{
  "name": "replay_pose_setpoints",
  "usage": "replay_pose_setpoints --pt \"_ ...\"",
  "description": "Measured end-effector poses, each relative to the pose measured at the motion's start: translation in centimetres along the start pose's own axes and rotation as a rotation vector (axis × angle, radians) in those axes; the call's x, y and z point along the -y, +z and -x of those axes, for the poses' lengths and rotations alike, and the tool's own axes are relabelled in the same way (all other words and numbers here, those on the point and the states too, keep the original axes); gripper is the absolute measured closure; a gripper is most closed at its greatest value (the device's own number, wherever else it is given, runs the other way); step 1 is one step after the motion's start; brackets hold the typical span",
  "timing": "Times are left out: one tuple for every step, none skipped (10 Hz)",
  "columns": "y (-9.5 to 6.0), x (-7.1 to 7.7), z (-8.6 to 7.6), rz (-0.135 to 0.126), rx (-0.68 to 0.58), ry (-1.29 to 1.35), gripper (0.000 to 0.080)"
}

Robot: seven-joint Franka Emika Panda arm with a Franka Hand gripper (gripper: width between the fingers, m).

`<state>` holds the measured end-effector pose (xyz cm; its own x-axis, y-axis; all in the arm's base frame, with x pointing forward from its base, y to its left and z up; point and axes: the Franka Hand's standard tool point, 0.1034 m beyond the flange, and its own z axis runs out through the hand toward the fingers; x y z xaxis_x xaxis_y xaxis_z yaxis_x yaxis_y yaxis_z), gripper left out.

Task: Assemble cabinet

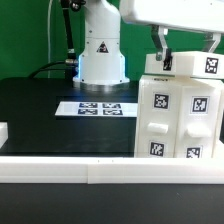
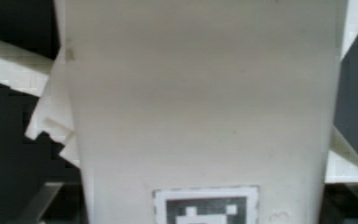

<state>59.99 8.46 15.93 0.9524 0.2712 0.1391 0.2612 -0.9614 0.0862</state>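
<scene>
Nearest to us in the exterior view runs a white rail (image 1: 100,172) along the front edge of the bench (image 1: 60,115), whose top is a flat black surface. Just behind the rail, at the exterior view's right, stands the cabinet (image 1: 180,115): a tall white box with moulded panels, carrying square black-and-white marker tags on its front and upper faces (we count about five in this view). It rests on the black surface and reaches up to the end effector (image 1: 168,60), which comes down onto its top from the white arm above.

We see dark fingers (image 1: 163,47) at the cabinet's upper edge, clamped on the white block on its top. The wrist view is filled by the blurred white block between the fingers (image 2: 194,110), with one marker tag near its edge, and dark bench on both sides.

Further back, the marker board (image 1: 97,107) lies flat on the bench in front of the robot's white base (image 1: 102,55). A small white piece (image 1: 3,131) sits at the exterior view's left edge. Behind everything hangs a green backdrop (image 1: 30,35), with dark cables trailing down beside the base.
</scene>
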Motion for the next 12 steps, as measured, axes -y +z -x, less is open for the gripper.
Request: replay_pose_setpoints --pt "0.0 0.02 -0.01 -0.003 -0.002 0.086 0.0242" --pt "0.0 0.06 0.06 -0.013 -0.031 0.241 0.0242" --pt "0.07 -0.09 0.28 -0.028 -0.039 0.365 0.0242" --pt "0.11 -0.15 0.18 -0.048 -0.044 0.485 0.0242" --pt "0.11 -0.16 0.13 -0.06 -0.044 0.579 0.0242" --pt "0.13 -0.14 0.0 -0.072 -0.053 0.673 0.0242" --pt "0.14 -0.05 -0.18 -0.079 -0.064 0.751 0.0242" --pt "0.05 0.1 -0.29 -0.083 -0.064 0.78 0.0242" --pt "0.06 0.07 -0.28 -0.092 -0.06 0.846 0.0242" --pt "0.05 0.08 -0.29 -0.101 -0.055 0.916 0.0242" --pt "0.05 0.06 -0.29 -0.108 -0.052 0.964 0.0242" --pt "0.07 0.05 -0.28 -0.115 -0.049 1.017 0.0242"
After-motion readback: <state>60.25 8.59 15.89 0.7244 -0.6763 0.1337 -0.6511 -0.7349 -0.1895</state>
